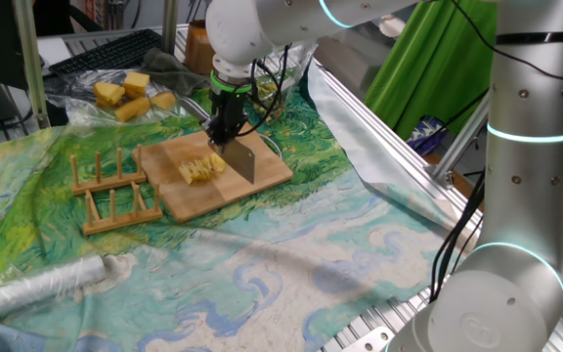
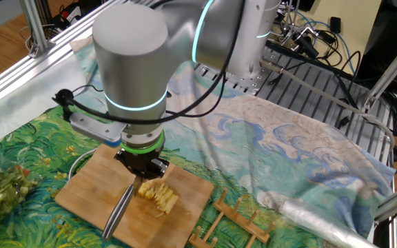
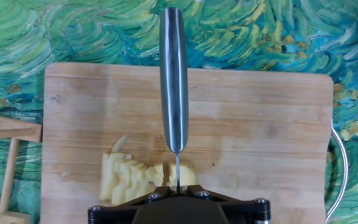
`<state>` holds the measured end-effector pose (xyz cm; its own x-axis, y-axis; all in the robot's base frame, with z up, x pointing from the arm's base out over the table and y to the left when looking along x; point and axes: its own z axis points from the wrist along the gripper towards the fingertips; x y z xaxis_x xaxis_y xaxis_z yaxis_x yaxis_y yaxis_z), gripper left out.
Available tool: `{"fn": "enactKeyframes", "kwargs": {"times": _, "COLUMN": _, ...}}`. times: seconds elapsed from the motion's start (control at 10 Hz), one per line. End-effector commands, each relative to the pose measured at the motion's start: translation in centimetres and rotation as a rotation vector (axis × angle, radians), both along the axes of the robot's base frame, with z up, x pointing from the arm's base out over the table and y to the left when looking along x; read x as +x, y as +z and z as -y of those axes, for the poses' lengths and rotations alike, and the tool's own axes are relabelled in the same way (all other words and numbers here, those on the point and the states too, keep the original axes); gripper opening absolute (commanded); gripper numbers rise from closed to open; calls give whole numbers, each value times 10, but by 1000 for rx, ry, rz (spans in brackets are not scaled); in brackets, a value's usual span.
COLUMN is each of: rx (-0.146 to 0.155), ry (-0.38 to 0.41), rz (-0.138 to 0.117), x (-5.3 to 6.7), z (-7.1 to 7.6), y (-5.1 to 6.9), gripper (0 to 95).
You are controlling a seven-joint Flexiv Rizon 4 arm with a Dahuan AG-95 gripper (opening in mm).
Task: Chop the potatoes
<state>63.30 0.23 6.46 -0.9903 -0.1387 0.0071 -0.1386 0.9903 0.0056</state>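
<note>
The potatoes [image 1: 201, 168] are a cluster of thin pale-yellow slices on the wooden board [image 1: 262, 176]. They also show in the other fixed view [image 2: 158, 195] and in the hand view [image 3: 129, 177]. My gripper [image 1: 228, 129] is shut on a knife [image 1: 241, 160] with a grey steel blade. The blade stands on edge, right next to the slices, its lower edge above the board. In the hand view the handle runs straight away from the jaws, just right of the slices. The fingertips are hidden by the hand's body.
Larger deeper-yellow potato chunks [image 1: 130, 95] lie on plastic at the back left. A wooden rack [image 1: 115, 196] stands left of the board. A foil roll [image 1: 42, 288] lies at the front left. A painted cloth covers the table.
</note>
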Motion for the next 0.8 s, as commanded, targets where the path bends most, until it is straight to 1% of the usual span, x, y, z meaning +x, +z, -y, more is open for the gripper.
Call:
{"fn": "enactKeyframes", "kwargs": {"times": 0.1, "rx": 4, "ry": 3, "rz": 6, "x": 2, "z": 1, "y": -13, "gripper": 0}}
{"fn": "enactKeyframes", "kwargs": {"times": 0.2, "rx": 17, "ry": 5, "rz": 11, "x": 5, "z": 0, "y": -30, "gripper": 0}}
{"fn": "enactKeyframes", "kwargs": {"times": 0.3, "rx": 32, "ry": -1, "rz": 32, "x": 7, "z": -4, "y": -46, "gripper": 0}}
{"fn": "enactKeyframes", "kwargs": {"times": 0.4, "rx": 36, "ry": -10, "rz": 37, "x": 4, "z": -9, "y": -57, "gripper": 0}}
{"fn": "enactKeyframes", "kwargs": {"times": 0.5, "rx": 18, "ry": -12, "rz": 42, "x": 2, "z": -10, "y": -60, "gripper": 0}}
{"fn": "enactKeyframes", "kwargs": {"times": 0.6, "rx": 3, "ry": -10, "rz": 42, "x": 0, "z": -9, "y": -57, "gripper": 0}}
{"fn": "enactKeyframes", "kwargs": {"times": 0.7, "rx": 2, "ry": -6, "rz": 36, "x": 1, "z": -7, "y": -51, "gripper": 0}}
{"fn": "enactKeyframes", "kwargs": {"times": 0.8, "rx": 5, "ry": -3, "rz": 33, "x": 2, "z": -6, "y": -48, "gripper": 0}}
